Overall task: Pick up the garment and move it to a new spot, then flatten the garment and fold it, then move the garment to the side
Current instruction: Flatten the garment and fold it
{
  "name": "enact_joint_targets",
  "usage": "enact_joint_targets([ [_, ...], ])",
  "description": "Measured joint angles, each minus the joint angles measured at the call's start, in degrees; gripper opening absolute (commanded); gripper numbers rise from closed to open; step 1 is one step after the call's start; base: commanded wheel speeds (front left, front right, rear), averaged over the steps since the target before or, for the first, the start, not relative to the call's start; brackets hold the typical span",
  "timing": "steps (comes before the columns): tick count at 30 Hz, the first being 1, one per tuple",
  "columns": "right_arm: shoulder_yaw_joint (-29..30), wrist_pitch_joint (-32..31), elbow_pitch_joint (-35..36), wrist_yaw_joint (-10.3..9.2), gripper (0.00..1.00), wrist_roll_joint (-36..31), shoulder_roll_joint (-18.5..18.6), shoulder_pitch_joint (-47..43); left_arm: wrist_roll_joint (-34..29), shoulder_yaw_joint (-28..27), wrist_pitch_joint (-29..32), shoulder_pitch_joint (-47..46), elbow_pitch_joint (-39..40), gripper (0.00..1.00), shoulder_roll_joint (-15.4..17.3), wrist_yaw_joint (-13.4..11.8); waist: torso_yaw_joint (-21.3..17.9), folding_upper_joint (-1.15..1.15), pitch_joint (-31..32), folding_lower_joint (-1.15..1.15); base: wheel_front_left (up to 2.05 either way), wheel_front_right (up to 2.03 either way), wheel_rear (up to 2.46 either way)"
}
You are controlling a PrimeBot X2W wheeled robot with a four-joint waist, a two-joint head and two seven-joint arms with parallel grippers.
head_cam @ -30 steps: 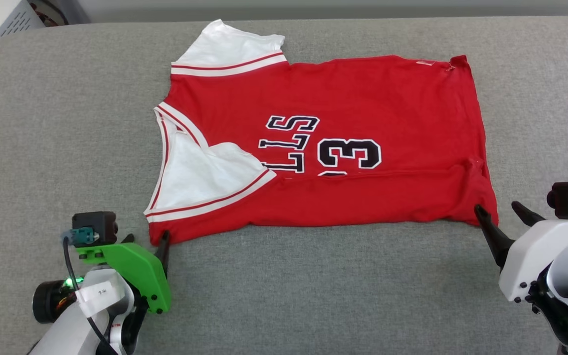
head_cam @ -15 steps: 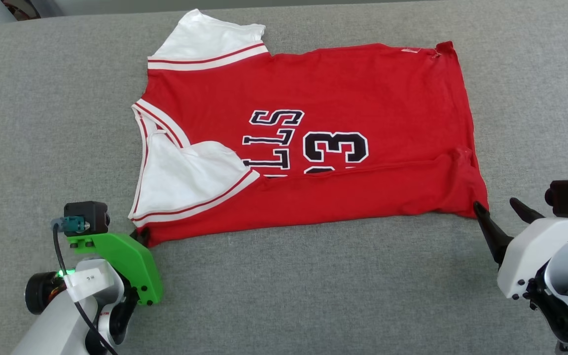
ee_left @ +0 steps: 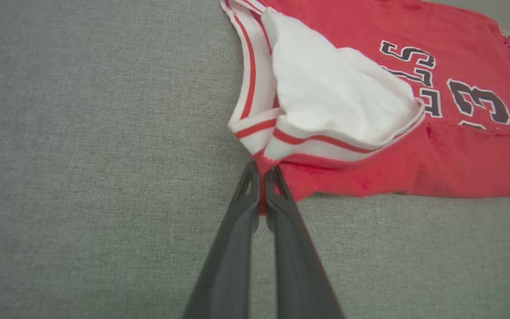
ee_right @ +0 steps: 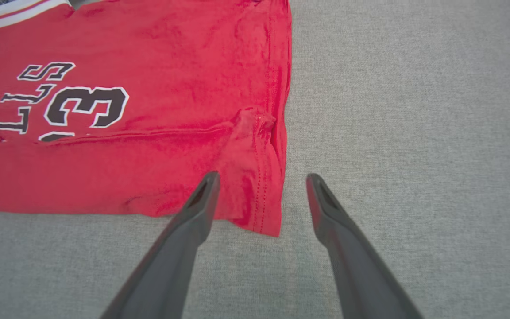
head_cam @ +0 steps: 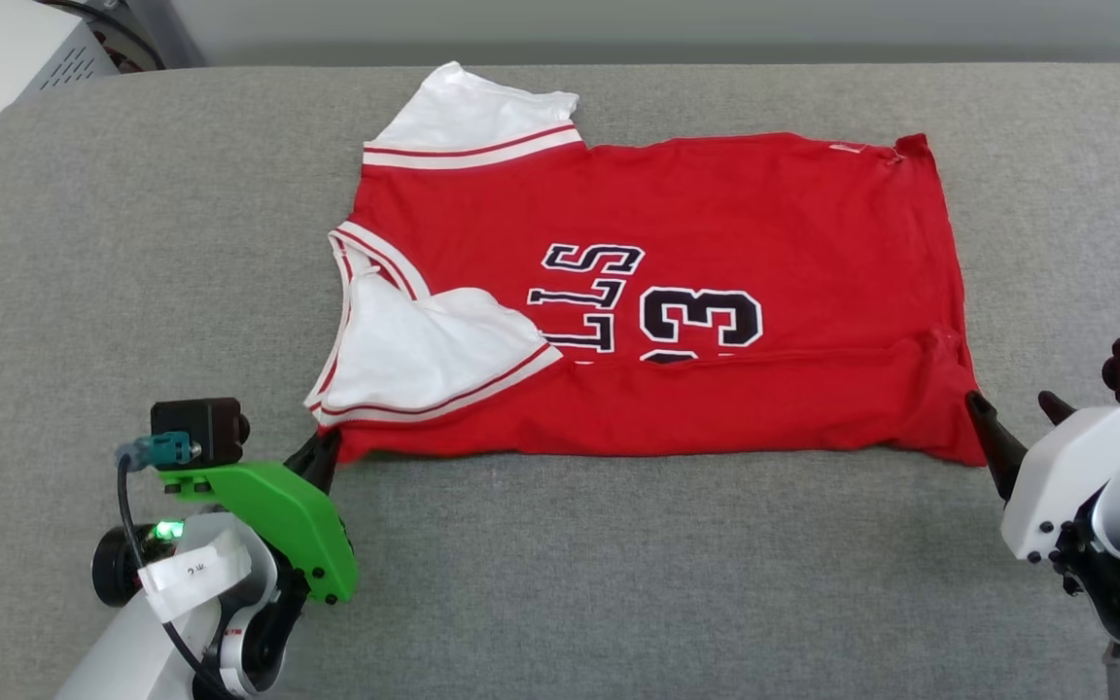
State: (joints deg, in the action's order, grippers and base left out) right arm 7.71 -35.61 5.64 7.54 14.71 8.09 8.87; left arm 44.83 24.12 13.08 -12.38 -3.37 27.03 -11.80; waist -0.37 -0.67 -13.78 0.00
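Observation:
The garment (head_cam: 696, 253), a red jersey with white sleeves and dark lettering, lies spread on the grey surface with its near long edge folded over. My left gripper (head_cam: 327, 445) is shut on the garment's near left corner; in the left wrist view the fingers (ee_left: 261, 175) pinch red cloth of the garment (ee_left: 458, 164) just below the striped trim. My right gripper (head_cam: 1012, 416) is open at the near right corner. In the right wrist view its fingers (ee_right: 261, 179) straddle the hem corner of the garment (ee_right: 148, 88), with the left finger over the cloth.
The grey padded surface (head_cam: 618, 583) stretches wide on all but the far side of the jersey. A pale box-like unit (head_cam: 6, 58) stands beyond its far left corner.
My left gripper has closed on the garment's near left corner. The right gripper stays open at the right corner. The head camera shifted between frames.

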Motion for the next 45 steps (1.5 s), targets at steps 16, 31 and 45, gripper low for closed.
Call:
enact_joint_targets([
  [16,5.86,2.67,-15.78,0.00,1.00,-7.50,-4.17,6.29,-2.70,0.82,0.60,-0.01,10.31,0.00,1.75,-2.13,2.85,0.00,-3.12,0.00,0.00,0.00,0.00],
  [31,5.84,4.47,-20.16,0.01,0.00,-6.45,-4.25,7.74,-2.48,1.41,1.11,0.01,6.70,0.00,1.99,-2.03,2.96,0.00,-2.47,0.00,0.00,0.00,0.00],
  [45,3.77,0.74,-17.23,0.01,0.00,-1.07,0.05,0.48,-0.55,4.19,3.98,7.51,4.25,0.00,4.48,-0.98,1.92,0.00,6.41,0.00,0.00,0.00,0.00],
])
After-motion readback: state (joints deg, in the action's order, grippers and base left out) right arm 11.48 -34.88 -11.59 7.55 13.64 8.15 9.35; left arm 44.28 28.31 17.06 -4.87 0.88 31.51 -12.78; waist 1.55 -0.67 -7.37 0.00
